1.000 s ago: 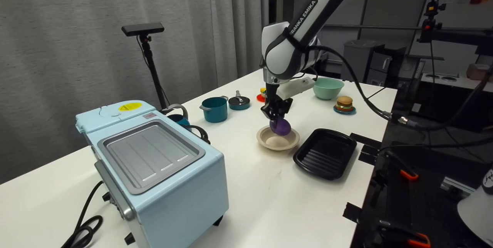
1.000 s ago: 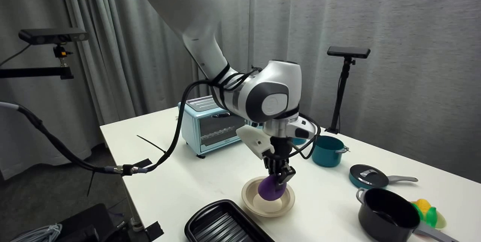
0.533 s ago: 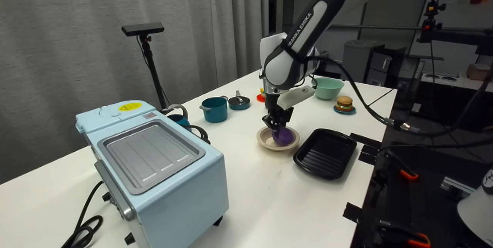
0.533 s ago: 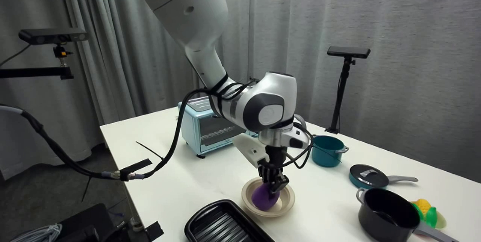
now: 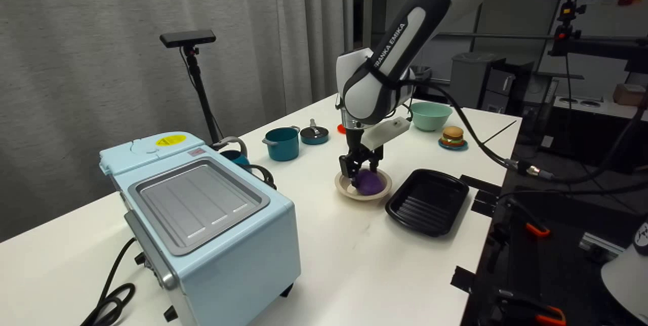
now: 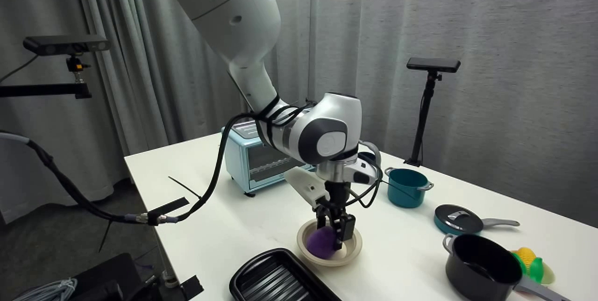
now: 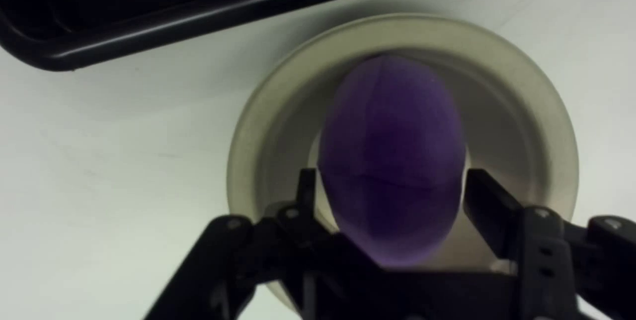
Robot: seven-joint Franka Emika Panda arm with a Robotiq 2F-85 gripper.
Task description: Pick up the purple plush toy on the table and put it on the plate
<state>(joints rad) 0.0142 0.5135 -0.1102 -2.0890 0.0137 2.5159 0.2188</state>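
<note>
The purple plush toy (image 7: 392,126) rests inside the cream plate (image 7: 561,126) on the white table (image 5: 334,265); both exterior views show the toy (image 5: 369,184) low within the raised rim. My gripper (image 7: 391,173) stands open over the plate, one finger on each side of the toy. A thin pale gap shows between the toy and the right-hand finger in the wrist view. At the left-hand fingertip the gap is too narrow to rule out contact. In an exterior view the gripper's fingers (image 6: 345,233) partly cover the toy (image 6: 320,243).
A black ridged tray (image 5: 430,202) lies close beside the plate. Around them stand a light-blue toaster oven (image 5: 238,245), a teal pot (image 6: 407,189), a lidded pan (image 6: 458,219), a dark pot (image 6: 483,268), a burger toy (image 5: 452,136) and a green bowl (image 5: 430,116).
My gripper has come down with the toy into the plate, and its fingers have spread apart from being closed on it. The plate has shifted slightly.
</note>
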